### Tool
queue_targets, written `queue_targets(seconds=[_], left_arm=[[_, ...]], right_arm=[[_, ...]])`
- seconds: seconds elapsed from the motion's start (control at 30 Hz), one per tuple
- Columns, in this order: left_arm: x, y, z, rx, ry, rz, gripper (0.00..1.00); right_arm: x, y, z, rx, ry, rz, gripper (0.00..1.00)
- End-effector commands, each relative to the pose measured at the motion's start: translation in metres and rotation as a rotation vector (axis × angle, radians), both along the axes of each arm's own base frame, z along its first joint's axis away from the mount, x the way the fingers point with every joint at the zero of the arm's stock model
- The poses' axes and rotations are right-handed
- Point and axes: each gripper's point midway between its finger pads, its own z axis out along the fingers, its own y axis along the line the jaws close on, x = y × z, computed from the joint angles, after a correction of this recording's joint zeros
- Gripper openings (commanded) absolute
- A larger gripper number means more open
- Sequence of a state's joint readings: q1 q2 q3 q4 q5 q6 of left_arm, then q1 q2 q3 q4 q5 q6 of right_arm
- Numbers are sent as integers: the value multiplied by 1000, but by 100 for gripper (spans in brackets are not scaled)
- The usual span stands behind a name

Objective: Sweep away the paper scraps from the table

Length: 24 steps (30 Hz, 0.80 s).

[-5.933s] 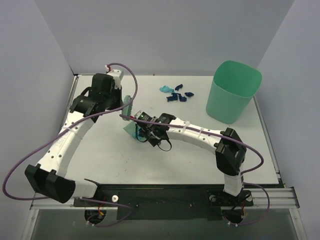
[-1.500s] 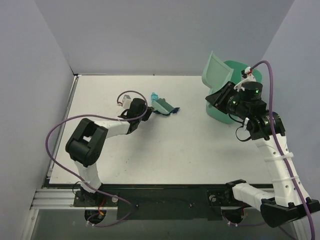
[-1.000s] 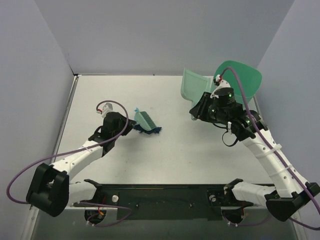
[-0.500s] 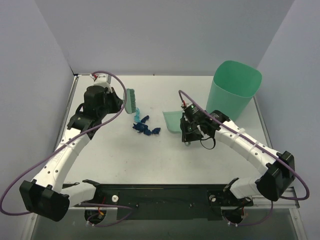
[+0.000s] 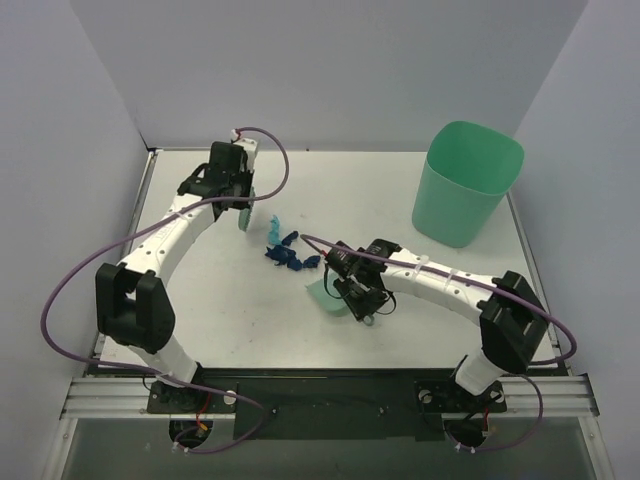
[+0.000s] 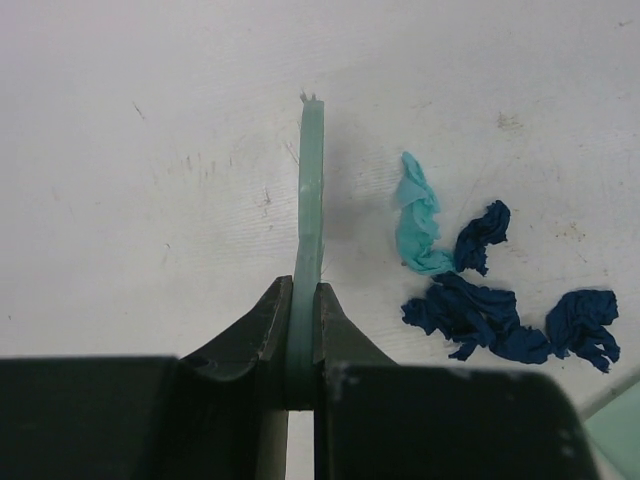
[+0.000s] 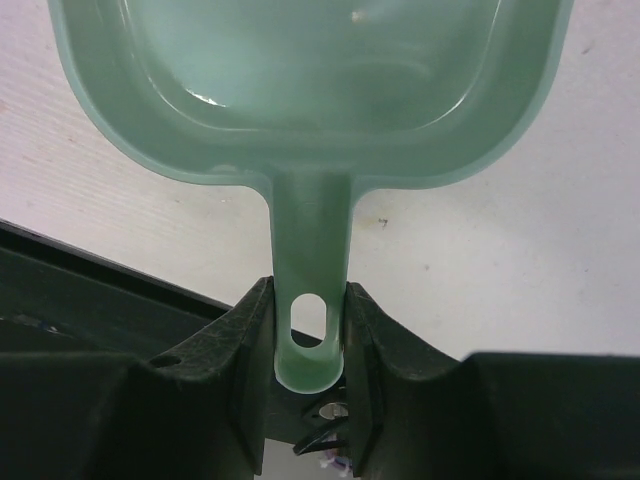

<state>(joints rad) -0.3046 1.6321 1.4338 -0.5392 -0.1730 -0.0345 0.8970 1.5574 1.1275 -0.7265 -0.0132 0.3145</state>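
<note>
Top external: paper scraps, teal and navy, clumped near the middle of the table. Green brush sits just left of them, dustpan just right. Left gripper is clamped on the brush handle, right gripper on the dustpan handle. Green bin far right, well apart.
</note>
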Motion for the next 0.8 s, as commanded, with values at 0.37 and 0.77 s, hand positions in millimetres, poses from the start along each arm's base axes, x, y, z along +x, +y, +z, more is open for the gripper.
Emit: queue_targets(seconds=[0.37,0.77], left_arm=[[-6,-67,-32,125,199,-324,0],[-57,-94,-60,16,344,-426,0]], right_arm=[[23,25,-11,-137,36,165,0],[53,52,-19,-156,30,218,0]])
